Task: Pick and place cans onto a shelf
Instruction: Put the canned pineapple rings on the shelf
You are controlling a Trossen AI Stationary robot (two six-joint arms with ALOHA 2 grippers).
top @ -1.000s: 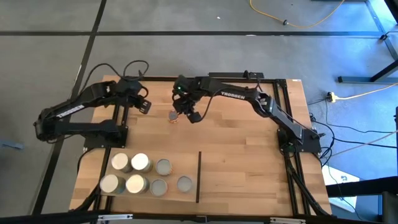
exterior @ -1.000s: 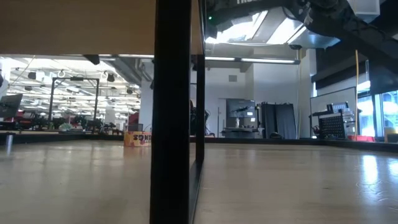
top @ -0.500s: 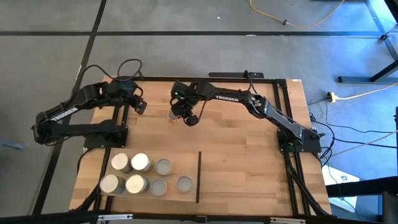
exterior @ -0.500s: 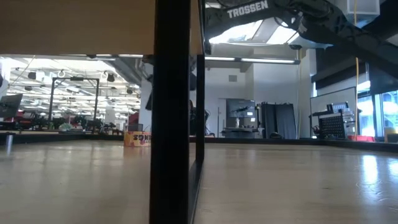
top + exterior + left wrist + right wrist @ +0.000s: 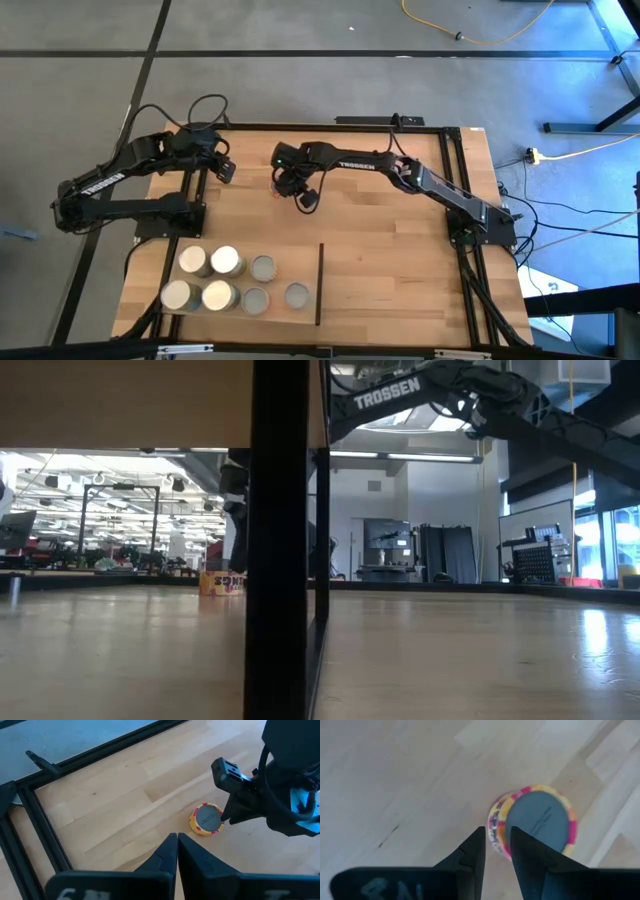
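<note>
One can (image 5: 206, 818) with a grey top and a yellow and red label stands upright on the table near its far edge; it also shows in the right wrist view (image 5: 535, 827) and in the high view (image 5: 277, 186). My right gripper (image 5: 496, 831) hovers open just above and beside it (image 5: 292, 188), and the can is not between its fingers. My left gripper (image 5: 177, 839) is shut and empty, farther toward the table's left (image 5: 226, 169). Several cans (image 5: 225, 262) stand upright on the shelf (image 5: 290, 262) at the near left.
A thin black strip (image 5: 320, 285) edges the shelf on its right. In the low view it stands as a black post (image 5: 278, 560). The black frame (image 5: 330, 127) runs along the table's far edge. Bare tabletop (image 5: 400, 270) lies right of the strip.
My right gripper has come down toward the lone can and shifted slightly toward the table's left; in the low view its arm has sunk into the picture. My left gripper has stayed about where it was. The can has stayed in place.
</note>
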